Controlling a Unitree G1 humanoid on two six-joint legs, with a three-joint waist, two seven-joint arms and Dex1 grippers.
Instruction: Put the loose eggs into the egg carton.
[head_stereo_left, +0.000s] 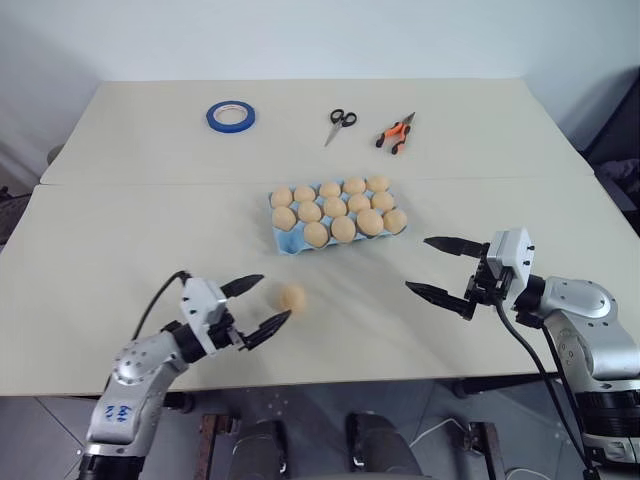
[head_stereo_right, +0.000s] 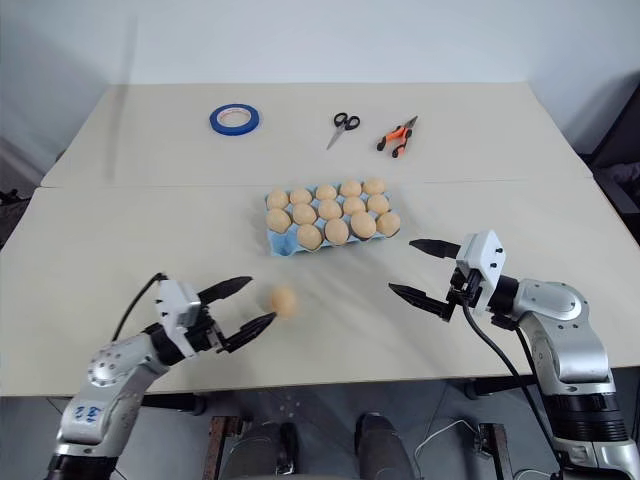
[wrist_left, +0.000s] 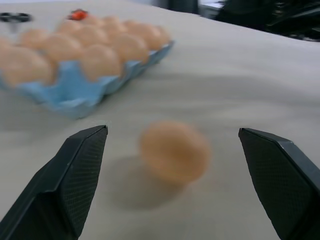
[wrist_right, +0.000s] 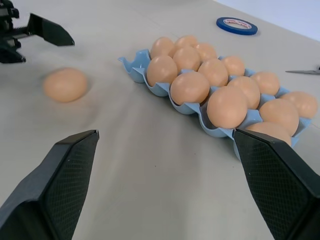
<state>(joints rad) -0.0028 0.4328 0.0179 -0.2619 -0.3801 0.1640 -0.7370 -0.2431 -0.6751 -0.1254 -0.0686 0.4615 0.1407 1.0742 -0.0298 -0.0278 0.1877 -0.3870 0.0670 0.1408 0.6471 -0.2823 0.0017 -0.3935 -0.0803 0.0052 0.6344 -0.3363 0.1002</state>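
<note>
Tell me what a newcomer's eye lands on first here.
The light blue egg carton at the table's middle, nearly full of tan eggs, with one corner cup empty. Then the single loose egg on the bare table in front of it, just off the open left gripper; the open right gripper hangs beside the carton.

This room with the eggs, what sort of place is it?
Probably a lab or workshop test bench, not a kitchen. Two plain tables are pushed together against a bare wall, and beside the egg carton lie a tape roll, scissors and pliers.
</note>
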